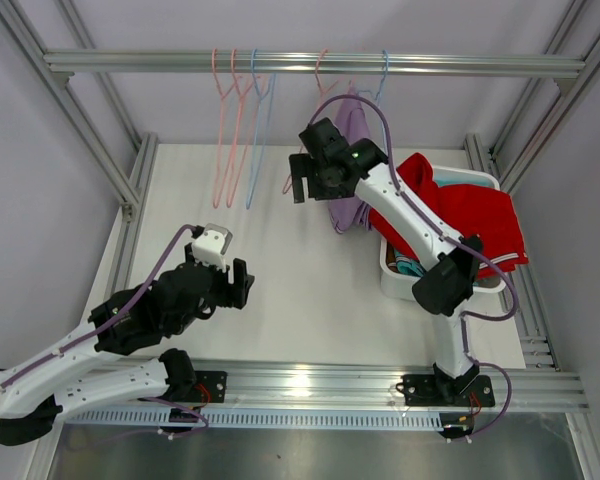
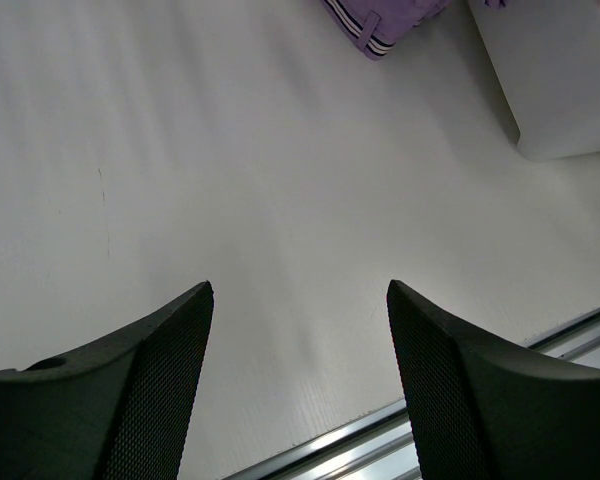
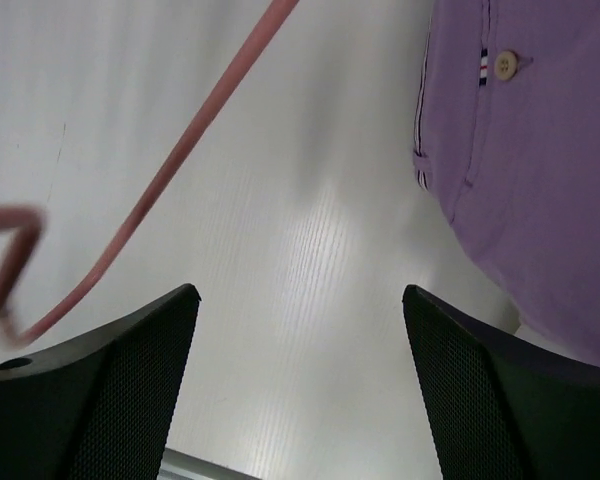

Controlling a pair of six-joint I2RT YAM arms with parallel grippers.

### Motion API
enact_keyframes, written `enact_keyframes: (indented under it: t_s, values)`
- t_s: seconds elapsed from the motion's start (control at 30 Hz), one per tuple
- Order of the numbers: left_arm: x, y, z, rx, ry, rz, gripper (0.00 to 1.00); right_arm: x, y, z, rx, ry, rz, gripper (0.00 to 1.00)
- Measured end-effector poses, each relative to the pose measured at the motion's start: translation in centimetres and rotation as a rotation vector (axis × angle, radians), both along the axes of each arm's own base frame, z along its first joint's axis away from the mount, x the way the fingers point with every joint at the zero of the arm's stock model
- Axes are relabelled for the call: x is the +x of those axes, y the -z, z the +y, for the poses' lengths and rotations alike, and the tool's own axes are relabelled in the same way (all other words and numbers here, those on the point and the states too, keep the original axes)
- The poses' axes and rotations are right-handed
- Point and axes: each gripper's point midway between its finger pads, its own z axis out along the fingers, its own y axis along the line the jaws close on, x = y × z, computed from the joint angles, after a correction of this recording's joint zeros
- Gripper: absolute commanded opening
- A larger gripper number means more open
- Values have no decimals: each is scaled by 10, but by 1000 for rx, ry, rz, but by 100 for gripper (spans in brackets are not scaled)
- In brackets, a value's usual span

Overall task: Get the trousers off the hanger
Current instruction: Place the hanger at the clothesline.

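The white surface [image 1: 280, 270] (finely grained, framed by aluminium rails [image 1: 310, 380]) bears one white bin [image 1: 392, 275] near its right edge.

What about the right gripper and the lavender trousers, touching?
Cannot tell. In the right wrist view the open right gripper holds nothing, but the lavender trousers run behind one finger; the top view hides that spot.

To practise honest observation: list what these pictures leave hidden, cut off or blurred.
Top view: the right arm covers where the lavender trousers meet their hanger.
Top view: red trousers hide much inside the white bin.
Right wrist view: pink hanger blurred at left, cut by the top edge.
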Motion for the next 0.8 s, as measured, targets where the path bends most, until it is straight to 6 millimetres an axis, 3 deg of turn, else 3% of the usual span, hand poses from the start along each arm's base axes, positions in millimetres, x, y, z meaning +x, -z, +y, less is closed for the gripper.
enact_keyframes:
  t_s: [0.37, 0.63, 0.7, 0.8]
  values:
    - [0, 0, 2, -6, 5, -14, 75, -86, -23, -8, -12, -64, -70, 96]
    - [-2, -1, 2, -7, 22, -25, 75, -169, -55, -21, 56, -131, -145, 96]
    - [-4, -3, -1, -13, 42, -15, 75, -184, -68, -31, 84, -127, -178, 96]
    - [-10, -24, -13, -70, 103, -11, 75, -202, -102, -53, 163, -107, -253, 95]
